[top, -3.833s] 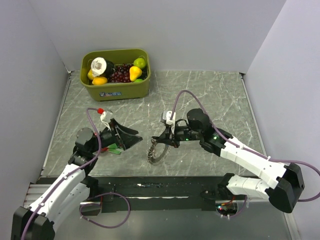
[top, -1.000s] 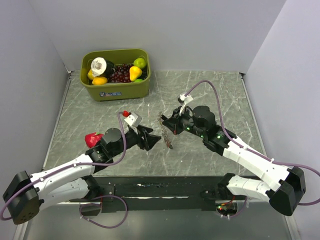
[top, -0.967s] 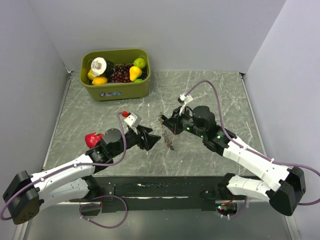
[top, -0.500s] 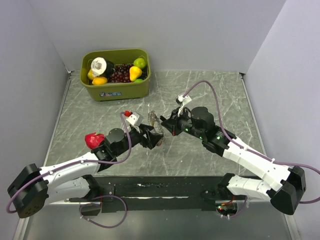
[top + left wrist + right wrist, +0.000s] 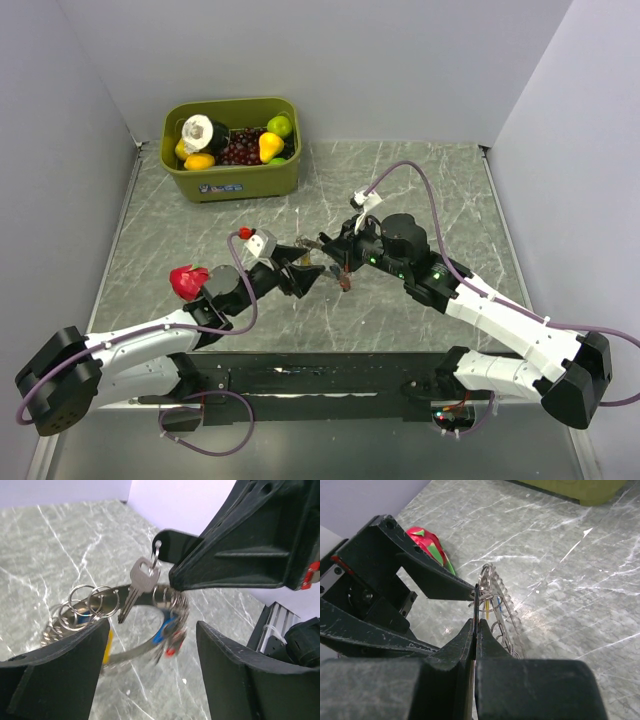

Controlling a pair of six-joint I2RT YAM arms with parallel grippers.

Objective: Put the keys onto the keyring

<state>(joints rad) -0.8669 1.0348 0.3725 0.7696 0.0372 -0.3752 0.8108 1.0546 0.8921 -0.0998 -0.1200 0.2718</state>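
The keyring, a limp grey metal band strung with small rings, hangs above the marble table. My right gripper is shut on it at the top. In the right wrist view its fingers pinch a thin metal edge, with the keyring dangling beyond. A silver key hangs from a small ring at the right fingertip. Blue, red and yellow key heads show lower on the band. My left gripper is open, and its fingers stand either side of the keyring without touching it.
A green bin of toy fruit stands at the back left. A red and green toy fruit lies on the table beside the left arm, also seen as the red toy in the right wrist view. Grey walls close in both sides.
My left gripper has reached forward and right, up to the hanging keyring. The right gripper has carried the keyring forward, and it now hangs between the left jaws.
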